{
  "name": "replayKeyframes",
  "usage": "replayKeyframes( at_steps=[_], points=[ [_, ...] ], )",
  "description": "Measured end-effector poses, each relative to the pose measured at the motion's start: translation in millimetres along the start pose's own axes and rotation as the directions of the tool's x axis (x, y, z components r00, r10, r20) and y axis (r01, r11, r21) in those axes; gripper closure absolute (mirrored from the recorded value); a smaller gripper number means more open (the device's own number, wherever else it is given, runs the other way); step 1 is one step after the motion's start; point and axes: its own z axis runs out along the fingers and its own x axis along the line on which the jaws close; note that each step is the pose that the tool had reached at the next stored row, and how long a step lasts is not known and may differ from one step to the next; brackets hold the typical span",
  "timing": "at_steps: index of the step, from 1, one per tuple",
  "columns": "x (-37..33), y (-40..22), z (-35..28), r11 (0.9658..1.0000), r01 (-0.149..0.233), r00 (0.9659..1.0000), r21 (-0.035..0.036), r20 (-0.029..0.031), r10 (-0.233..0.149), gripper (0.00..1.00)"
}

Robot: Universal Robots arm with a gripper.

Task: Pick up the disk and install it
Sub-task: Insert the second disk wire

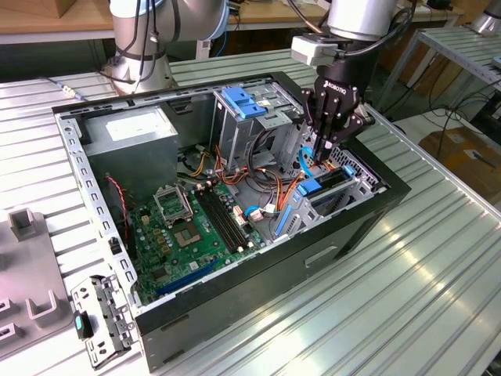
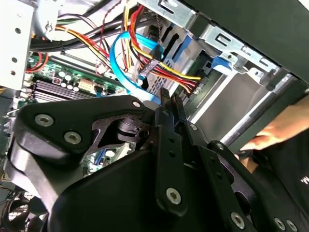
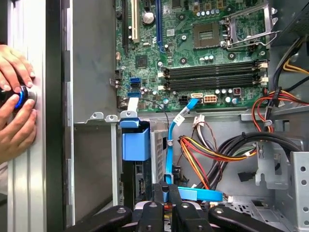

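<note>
Open PC case [image 1: 235, 313] sits on a ribbed aluminium counter [image 1: 407, 298], workshop benches behind. End effector [image 1: 333, 145] fingers pressed together inside the case by the drive cage [image 1: 344, 184], most likely pinching a blue cable.

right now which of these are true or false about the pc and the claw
1. The claw hangs over the power supply. False: it is down among the drive bays, at the exterior view's right end of the case.
2. The case is open and the motherboard shows. True.
3. The memory slots are full. False: they look empty.
4. A person's hands are on the table beside the case. True, in the first wrist view.
5. A blue cable runs from the motherboard towards the claw. True.
</note>
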Motion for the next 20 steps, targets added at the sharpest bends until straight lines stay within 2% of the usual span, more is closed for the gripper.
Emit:
replayKeyframes(
  at_steps=[1, 2, 14, 18, 19, 20],
  points=[
    [0.2, 0.0, 0.1, 1.0000, 0.000, 1.0000, 0.0001, 0.0035, 0.000, 0.84],
    [0.1, 0.0, 0.1, 1.0000, 0.000, 1.0000, 0.0001, 0.0039, 0.000, 0.84],
    [0.8, 0.1, 0.3, 1.0000, 0.000, 1.0000, 0.0007, 0.0049, 0.000, 0.84],
    [4.3, 1.8, 1.4, 1.0000, 0.001, 0.9998, 0.0056, 0.0198, -0.001, 0.84],
    [6.3, 2.5, 2.0, 1.0000, 0.001, 0.9997, 0.0094, 0.0261, -0.001, 0.84],
    [9.1, 2.9, 2.7, 0.9999, 0.002, 0.9995, 0.0163, 0.0316, -0.002, 0.84]
  ],
)
